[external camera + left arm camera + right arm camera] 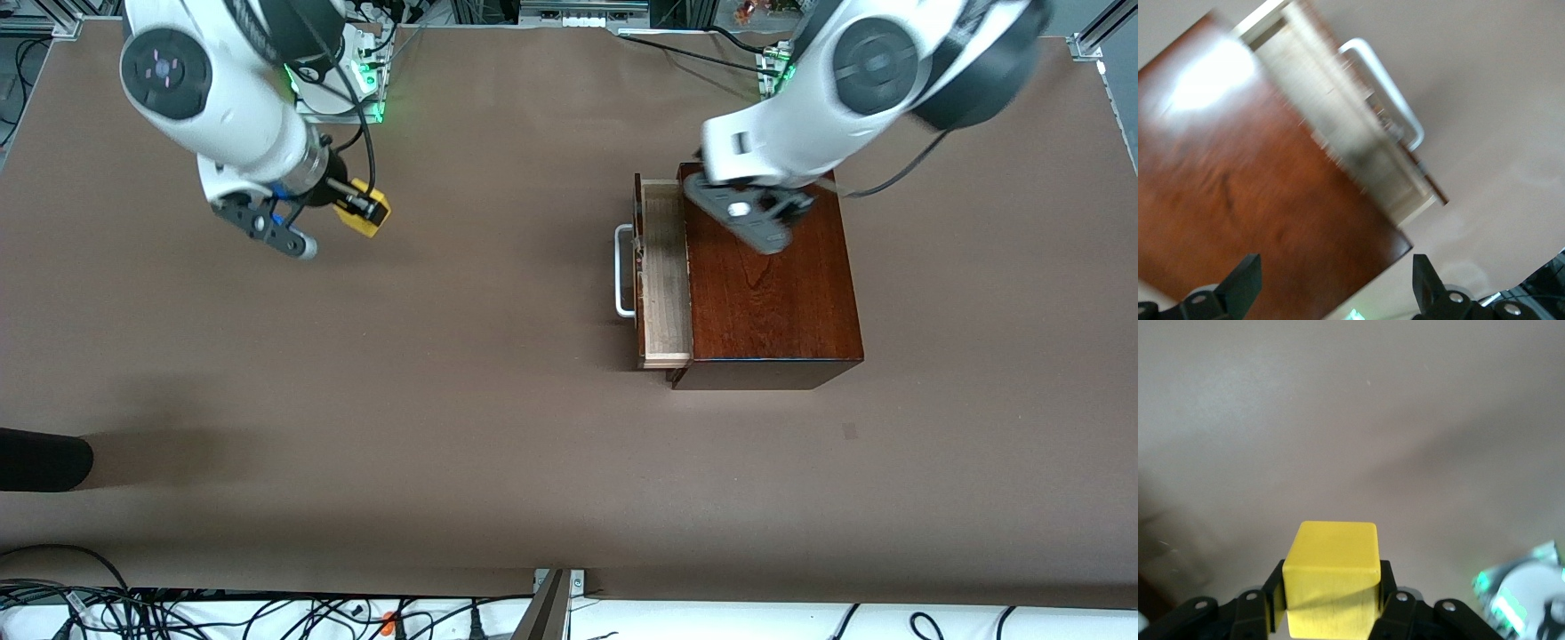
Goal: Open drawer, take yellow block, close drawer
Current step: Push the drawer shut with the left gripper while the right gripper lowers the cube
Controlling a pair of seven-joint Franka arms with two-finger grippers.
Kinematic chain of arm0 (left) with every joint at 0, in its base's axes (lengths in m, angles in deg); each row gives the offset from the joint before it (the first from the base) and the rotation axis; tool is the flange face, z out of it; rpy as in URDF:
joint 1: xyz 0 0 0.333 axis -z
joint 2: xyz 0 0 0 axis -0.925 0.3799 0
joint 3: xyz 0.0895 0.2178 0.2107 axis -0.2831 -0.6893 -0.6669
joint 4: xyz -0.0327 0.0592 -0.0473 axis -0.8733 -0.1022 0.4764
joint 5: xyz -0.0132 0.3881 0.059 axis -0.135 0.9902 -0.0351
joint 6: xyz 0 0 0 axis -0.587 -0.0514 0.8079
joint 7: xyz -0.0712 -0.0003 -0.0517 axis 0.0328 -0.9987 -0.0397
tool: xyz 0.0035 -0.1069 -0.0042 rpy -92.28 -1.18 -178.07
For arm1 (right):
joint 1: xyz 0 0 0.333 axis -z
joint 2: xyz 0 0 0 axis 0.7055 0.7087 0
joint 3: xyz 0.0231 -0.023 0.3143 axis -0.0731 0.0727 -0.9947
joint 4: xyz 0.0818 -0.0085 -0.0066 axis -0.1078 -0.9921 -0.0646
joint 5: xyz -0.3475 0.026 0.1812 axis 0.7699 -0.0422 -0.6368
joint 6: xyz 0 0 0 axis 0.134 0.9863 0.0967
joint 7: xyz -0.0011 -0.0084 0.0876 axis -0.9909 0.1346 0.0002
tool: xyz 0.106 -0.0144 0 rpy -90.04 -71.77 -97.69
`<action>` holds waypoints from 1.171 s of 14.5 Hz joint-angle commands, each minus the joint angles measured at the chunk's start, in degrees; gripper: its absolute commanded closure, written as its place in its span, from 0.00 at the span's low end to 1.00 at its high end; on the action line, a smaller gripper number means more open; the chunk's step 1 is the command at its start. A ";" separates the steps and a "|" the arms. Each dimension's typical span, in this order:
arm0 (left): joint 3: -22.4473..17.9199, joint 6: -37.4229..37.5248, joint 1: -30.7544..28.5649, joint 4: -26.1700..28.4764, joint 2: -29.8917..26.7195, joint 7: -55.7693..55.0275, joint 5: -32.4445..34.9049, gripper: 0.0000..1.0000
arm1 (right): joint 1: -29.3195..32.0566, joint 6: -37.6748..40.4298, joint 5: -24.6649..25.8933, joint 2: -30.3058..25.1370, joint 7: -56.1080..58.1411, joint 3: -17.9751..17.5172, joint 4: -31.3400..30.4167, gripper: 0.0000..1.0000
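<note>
Front view shows the drawer (665,274) standing open at centre-right, its white handle (623,271) facing frame-left, the left gripper (756,213) spread apart over the wooden box (772,284) nearest it, while the right gripper (360,211) at upper left clamps the yellow block (366,210).

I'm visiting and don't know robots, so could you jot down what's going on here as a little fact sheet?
drawer: pulled open, nothing visible inside
yellow block: held in the air over the bare table
right gripper: shut on the yellow block, toward the right arm's end of the table
left gripper: open, holding nothing, over the wooden box
still to do: close the drawer
</note>
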 commanded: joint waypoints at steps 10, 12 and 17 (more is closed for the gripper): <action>0.49 -28.64 10.43 -6.95 22.14 41.41 -5.43 0.00 | -0.67 -39.88 -0.97 10.40 31.19 -1.87 -22.51 0.93; 0.32 -29.09 11.83 -6.51 23.12 44.69 -2.90 0.00 | -0.67 -42.69 -3.85 11.81 33.03 -2.58 -23.73 0.94; 0.23 -28.22 13.07 -3.70 23.38 44.61 7.32 0.00 | -0.67 -45.70 -11.77 14.80 39.45 -3.81 -24.88 0.94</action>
